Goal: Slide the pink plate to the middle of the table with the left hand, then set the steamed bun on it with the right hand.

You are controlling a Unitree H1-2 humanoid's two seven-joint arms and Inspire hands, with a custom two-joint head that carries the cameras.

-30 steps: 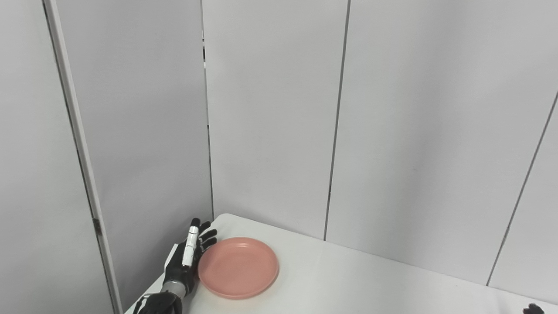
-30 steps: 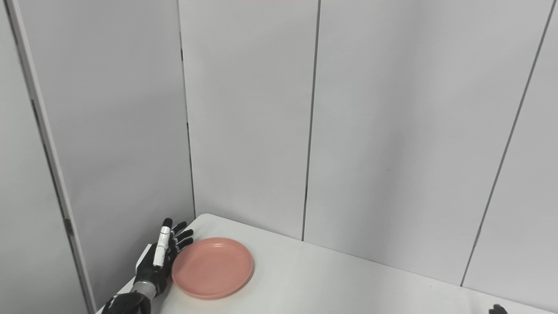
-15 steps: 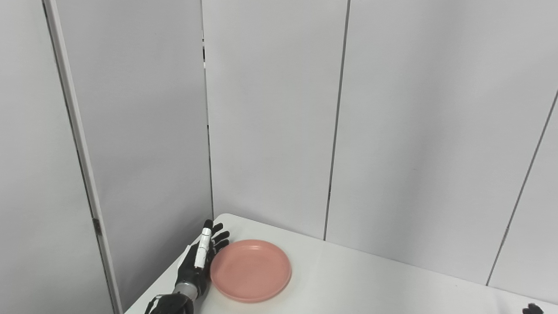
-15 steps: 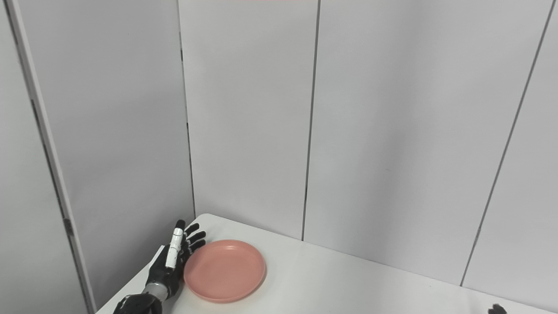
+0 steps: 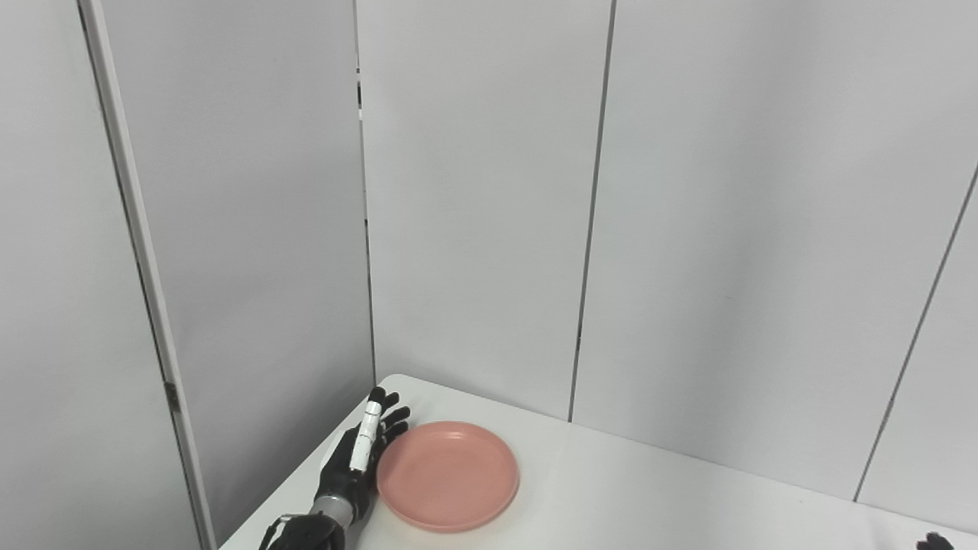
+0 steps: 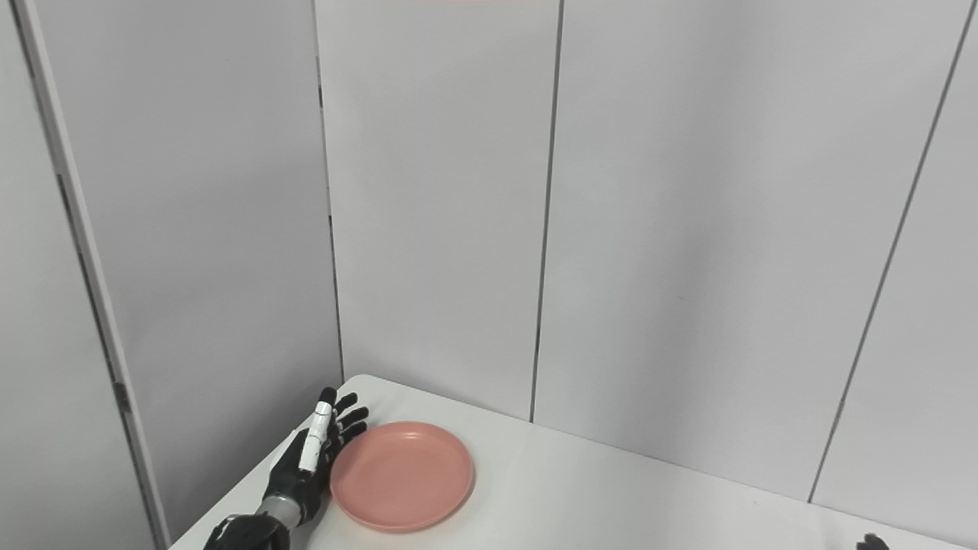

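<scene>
- Where the white tabletop meets its far left corner, the round, shallow pink plastic plate lies flat, close to the left edge and well short of the table's middle.
- The black left hand stands on edge just beside the plate's left rim, palm turned toward it, fingers straight and spread a little; it grips nothing, and it looks to touch the rim, though the contact itself is too fine to confirm.
- One white finger segment stands out against the otherwise dark fingers.
- The left wrist and forearm enter from the bottom edge, over the table's left border.
- Only a small dark tip of the right hand shows at the bottom right corner, so I cannot tell whether it is open or closed.
- The steamed bun is not in either view.
- Pale grey wall panels with thin dark seams rise behind the table and along its left side.
</scene>
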